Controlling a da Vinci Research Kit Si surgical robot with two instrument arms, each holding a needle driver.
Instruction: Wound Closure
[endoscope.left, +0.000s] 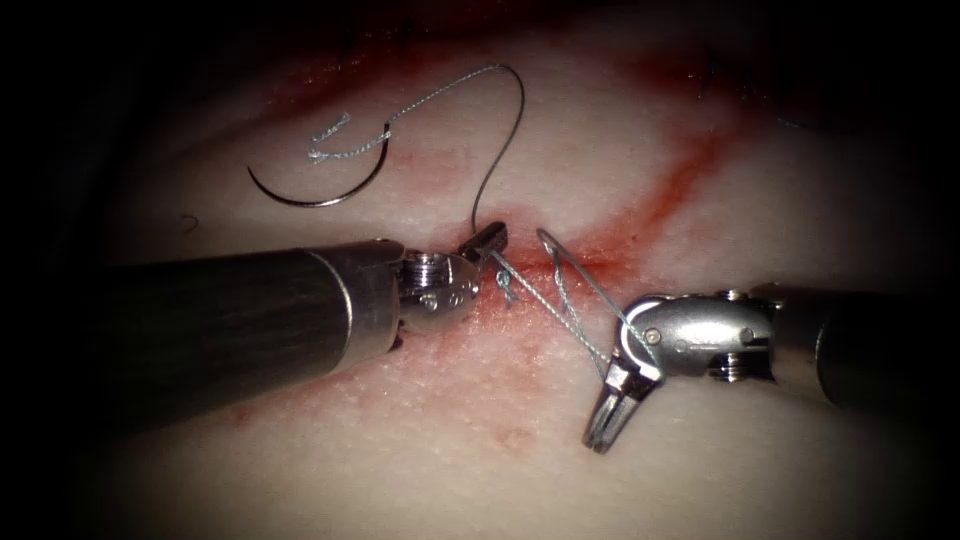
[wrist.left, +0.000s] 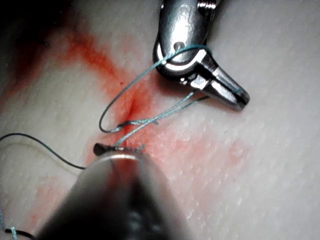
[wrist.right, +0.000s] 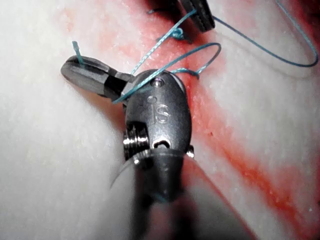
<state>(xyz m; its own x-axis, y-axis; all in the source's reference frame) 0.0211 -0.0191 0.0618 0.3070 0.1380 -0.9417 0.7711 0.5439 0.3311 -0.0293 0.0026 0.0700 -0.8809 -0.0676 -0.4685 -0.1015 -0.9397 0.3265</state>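
The needle (endoscope.left: 318, 186) is laid free on the tissue (endoscope.left: 500, 470), far from the cut (endoscope.left: 560, 262). Thread (endoscope.left: 560, 310) is gripped by both the left tool (endoscope.left: 484, 243) and right tool (endoscope.left: 608, 415); a thread end (wrist.right: 76, 48) past the right jaws is seen in the right wrist view.

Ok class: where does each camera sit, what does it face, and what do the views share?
Endoscope: above and in front, facing the cut; left tool and right tool each shut on thread; needle free on tissue, left of cut.
Left wrist: looks down its own shaft toward the cut.
Right wrist: looks down its shaft at its jaws.
All share the thread.
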